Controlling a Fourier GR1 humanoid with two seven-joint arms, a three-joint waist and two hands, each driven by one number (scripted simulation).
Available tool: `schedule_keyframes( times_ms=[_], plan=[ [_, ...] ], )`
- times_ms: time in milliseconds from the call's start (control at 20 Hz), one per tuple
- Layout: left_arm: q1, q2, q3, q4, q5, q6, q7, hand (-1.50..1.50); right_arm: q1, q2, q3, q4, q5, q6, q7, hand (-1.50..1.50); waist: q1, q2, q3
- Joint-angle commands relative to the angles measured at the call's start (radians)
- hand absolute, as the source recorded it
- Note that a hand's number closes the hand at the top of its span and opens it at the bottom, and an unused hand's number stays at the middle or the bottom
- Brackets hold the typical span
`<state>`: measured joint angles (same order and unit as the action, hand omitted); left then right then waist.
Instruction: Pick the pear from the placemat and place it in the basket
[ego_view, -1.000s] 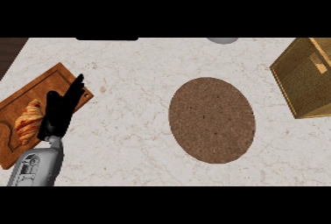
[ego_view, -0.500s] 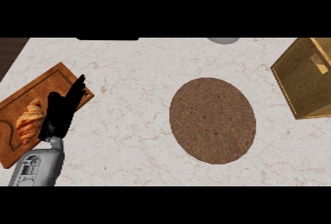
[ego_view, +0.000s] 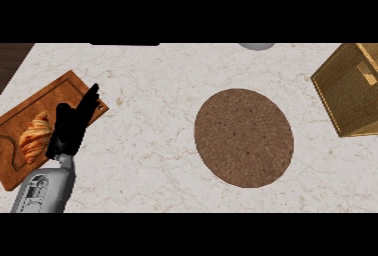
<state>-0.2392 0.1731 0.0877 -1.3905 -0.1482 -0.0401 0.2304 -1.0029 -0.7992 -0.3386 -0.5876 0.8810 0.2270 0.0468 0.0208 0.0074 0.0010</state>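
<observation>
Resting at nine o'clock, the left hand (ego_view: 70, 131) shows with its fingers straight and pointing up, released and holding nothing, above a wooden cutting board (ego_view: 55, 97) that carries a croissant (ego_view: 35, 140). The right hand appears nowhere, so its state cannot be told. At the centre of the pale tabletop (ego_view: 148, 75) lies the brown oval placemat (ego_view: 244, 145), and its surface is bare: no pear shows on it or anywhere else in view. The woven basket (ego_view: 354, 100) sits at three o'clock, well apart from the placemat and cut by the edge, so whether the pear lies inside it cannot be told. A small grey thing (ego_view: 256, 46) peeks in at twelve o'clock. By judgement, a pear would be light and firm but smooth-skinned and easily bruised, prone to roll. It is best taken round its wide lower belly, fingers on one side and thumb opposite, not by the narrow neck or stem.
</observation>
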Motion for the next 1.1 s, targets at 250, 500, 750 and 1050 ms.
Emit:
schedule_keyframes(
  times_ms=[250,500,750,1050],
  plan=[
    [-0.006,0.014,0.005,0.021,-0.013,-0.004,0.001,0.0,0.023,0.042,-0.111,0.126,-0.102,-0.116,-0.076,-1.5,-0.003,-0.001,0.0],
    [0.027,-0.001,0.001,0.003,-0.008,-0.001,-0.016,0.0,0.009,0.036,-0.172,0.098,-0.164,-0.197,-0.091,-1.5,-0.009,-0.005,-0.001],
    [0.031,0.018,0.012,-0.004,0.003,-0.021,-0.017,0.0,0.038,-0.003,-0.255,0.124,-0.215,-0.345,-0.145,-1.5,-0.003,-0.002,0.0],
    [0.009,0.034,0.029,-0.017,0.016,-0.03,0.037,0.0,0.059,-0.172,-0.377,0.192,-0.316,-0.266,-0.099,-1.5,-0.01,-0.001,0.001]
  ],
)
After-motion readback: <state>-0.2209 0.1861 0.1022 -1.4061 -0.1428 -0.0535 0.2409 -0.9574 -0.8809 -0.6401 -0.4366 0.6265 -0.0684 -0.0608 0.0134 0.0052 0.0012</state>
